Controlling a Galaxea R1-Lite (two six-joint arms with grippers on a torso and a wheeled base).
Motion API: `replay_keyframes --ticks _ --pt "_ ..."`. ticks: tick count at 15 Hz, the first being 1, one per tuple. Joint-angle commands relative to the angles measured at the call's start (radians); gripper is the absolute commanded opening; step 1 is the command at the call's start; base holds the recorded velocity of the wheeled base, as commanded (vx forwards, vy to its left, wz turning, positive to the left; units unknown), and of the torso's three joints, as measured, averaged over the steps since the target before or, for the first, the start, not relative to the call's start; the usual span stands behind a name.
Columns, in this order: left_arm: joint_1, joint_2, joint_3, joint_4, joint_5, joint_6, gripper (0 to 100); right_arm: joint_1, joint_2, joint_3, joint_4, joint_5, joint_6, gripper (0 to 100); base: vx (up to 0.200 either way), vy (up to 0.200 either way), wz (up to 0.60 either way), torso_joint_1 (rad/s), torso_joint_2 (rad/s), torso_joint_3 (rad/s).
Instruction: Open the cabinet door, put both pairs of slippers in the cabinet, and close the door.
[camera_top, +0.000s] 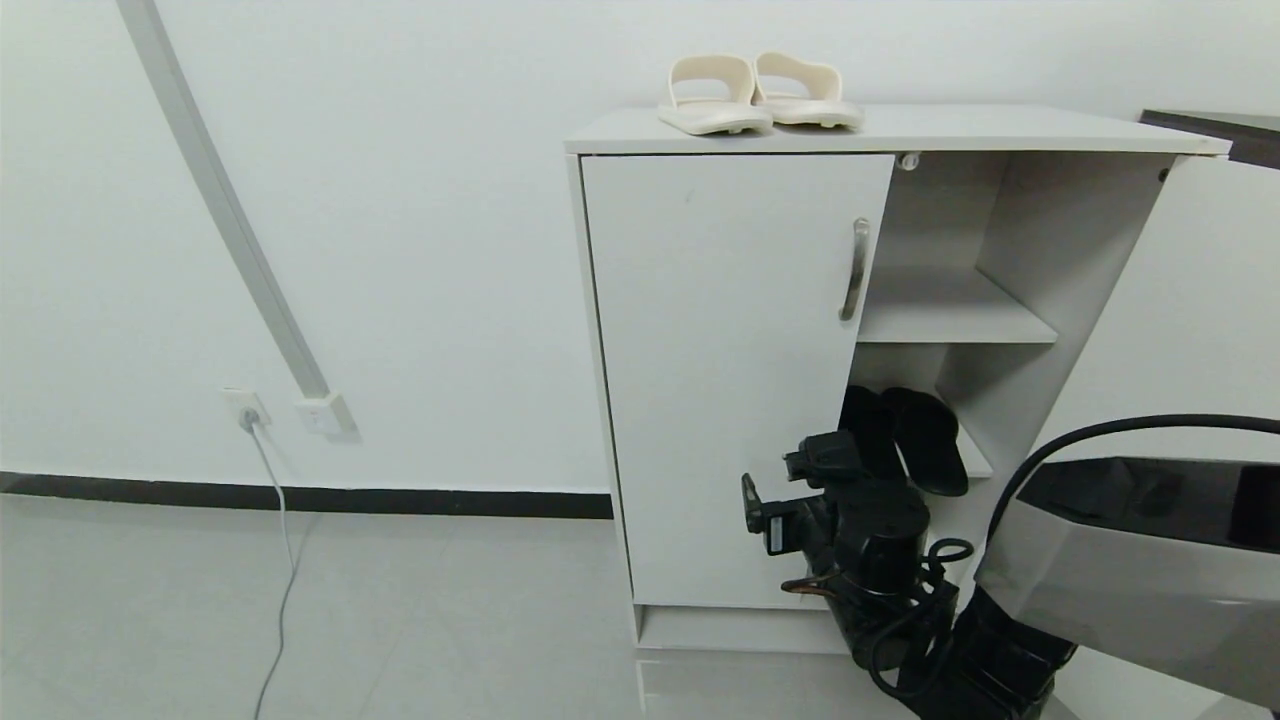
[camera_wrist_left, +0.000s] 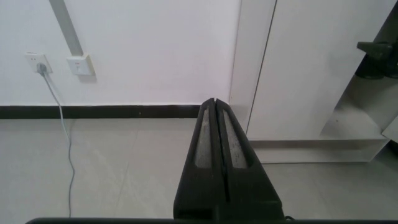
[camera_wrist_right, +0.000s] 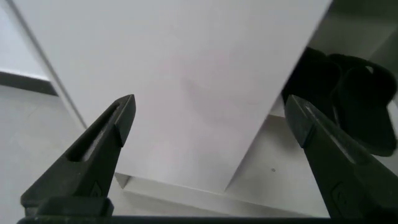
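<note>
A white cabinet (camera_top: 900, 128) stands against the wall with its left door (camera_top: 720, 400) closed and its right door (camera_top: 1190, 300) swung open. A beige pair of slippers (camera_top: 760, 95) rests on the cabinet top. A black pair of slippers (camera_top: 905, 435) (camera_wrist_right: 354, 93) stands on the lower shelf inside. My right gripper (camera_top: 790, 480) (camera_wrist_right: 210, 102) is open and holds nothing, in front of the closed door's inner edge, just left of the black pair. My left gripper (camera_wrist_left: 214, 106) is shut on nothing, low over the floor to the left of the cabinet.
The upper shelf (camera_top: 950, 310) is bare. A metal handle (camera_top: 855, 268) sits on the closed door. Wall sockets (camera_top: 245, 408) with a cable (camera_top: 285, 560) trailing across the floor lie to the left. A dark piece of furniture (camera_top: 1210, 125) stands behind the open door.
</note>
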Motion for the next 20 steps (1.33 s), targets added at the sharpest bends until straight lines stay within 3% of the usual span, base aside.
replay_keyframes --ticks 1,6,20 --pt "0.001 0.001 0.0 0.0 0.0 -0.001 0 -0.001 0.016 -0.001 -0.004 -0.001 -0.001 100 0.0 0.0 0.0 0.0 0.0 0.0" --pt "0.001 0.001 0.0 0.0 0.0 0.001 0 -0.007 0.008 0.006 -0.041 -0.002 -0.014 100 0.0 0.0 0.0 0.005 -0.09 -0.144" --pt "0.001 0.001 0.0 0.0 0.0 0.001 0 -0.013 -0.004 0.013 -0.044 -0.012 -0.032 100 0.0 0.0 0.0 0.111 -0.47 -0.342"
